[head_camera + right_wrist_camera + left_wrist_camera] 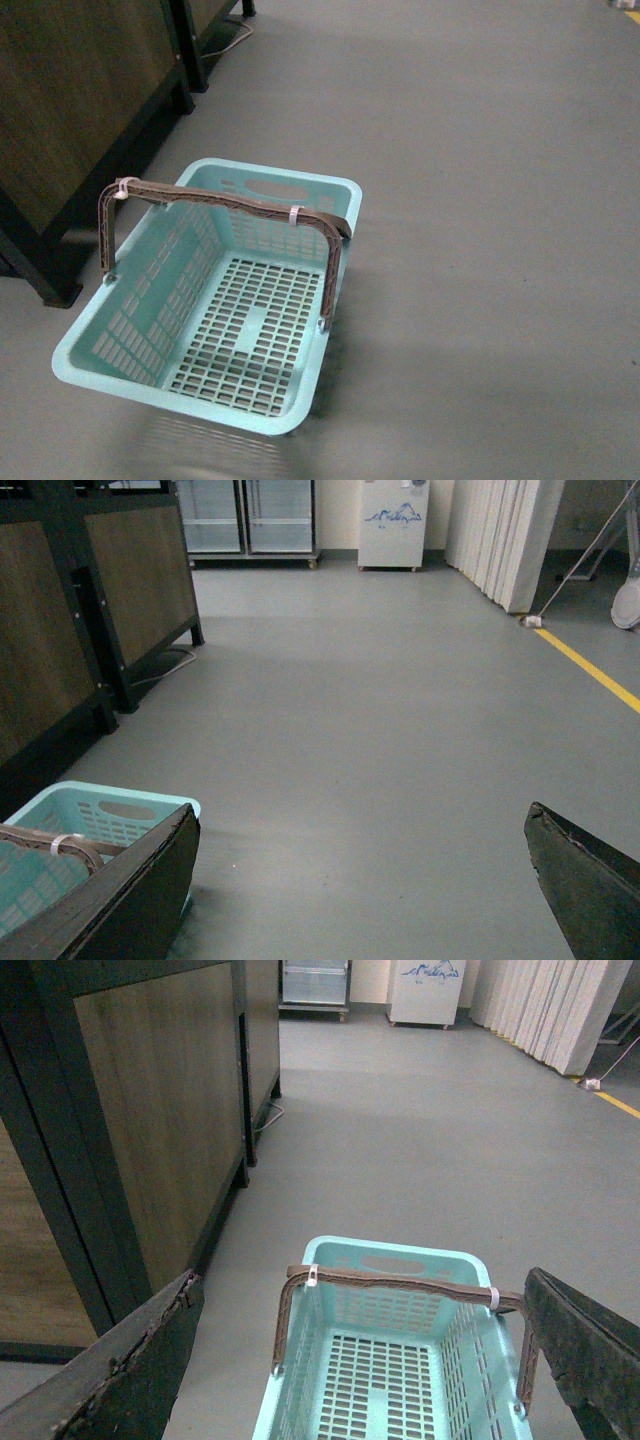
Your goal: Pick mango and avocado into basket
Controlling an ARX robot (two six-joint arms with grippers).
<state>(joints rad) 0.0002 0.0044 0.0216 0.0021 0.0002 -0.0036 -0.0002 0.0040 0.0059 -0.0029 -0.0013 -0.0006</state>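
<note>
The turquoise basket [160, 290] stood on the grey floor [480, 200] near a wooden cabinet [70, 90]; left gripper [360, 1275] and right gripper [360, 810] hung released.

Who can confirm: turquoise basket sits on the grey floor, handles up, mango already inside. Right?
Not quite. The basket is empty: the front view shows only its bare slotted base, with no fruit in it. It does sit on the grey floor with its handles up.

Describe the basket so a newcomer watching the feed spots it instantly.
On the grey floor, just right of the dark-framed wooden cabinet, sits the basket. It is the only turquoise thing there: rectangular, slotted, empty, with brown arched handles bearing white ties.
</note>
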